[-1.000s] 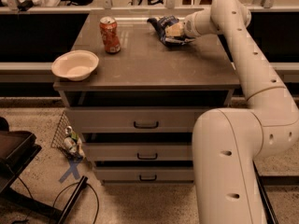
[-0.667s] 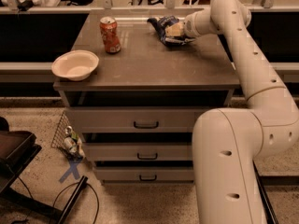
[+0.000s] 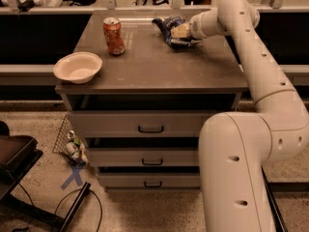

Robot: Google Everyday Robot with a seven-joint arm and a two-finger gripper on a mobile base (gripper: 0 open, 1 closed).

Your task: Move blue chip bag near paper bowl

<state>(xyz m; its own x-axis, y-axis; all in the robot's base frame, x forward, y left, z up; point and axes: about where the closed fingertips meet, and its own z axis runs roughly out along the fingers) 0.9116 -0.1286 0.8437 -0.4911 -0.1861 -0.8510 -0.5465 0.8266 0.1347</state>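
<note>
The blue chip bag (image 3: 169, 25) is crinkled glossy foil; the gripper (image 3: 181, 32) at it, far right on the tabletop (image 3: 159, 66), looks smooth pale plastic. The paper bowl (image 3: 77, 67) is matt, the tabletop dull.

The single camera looks down from beside the arm (image 3: 241, 168), facing the cabinet (image 3: 116, 124) front-on at mid-range; the gripper (image 3: 181, 32) sits at the far side of the surface (image 3: 159, 66).

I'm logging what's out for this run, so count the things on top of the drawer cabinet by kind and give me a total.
Dark-blue foil chip bag: 1, at the back right of the grey cabinet top, with the robot's claw at it
Red-orange soda can: 1
Round white paper bowl: 1
Total: 3
</note>
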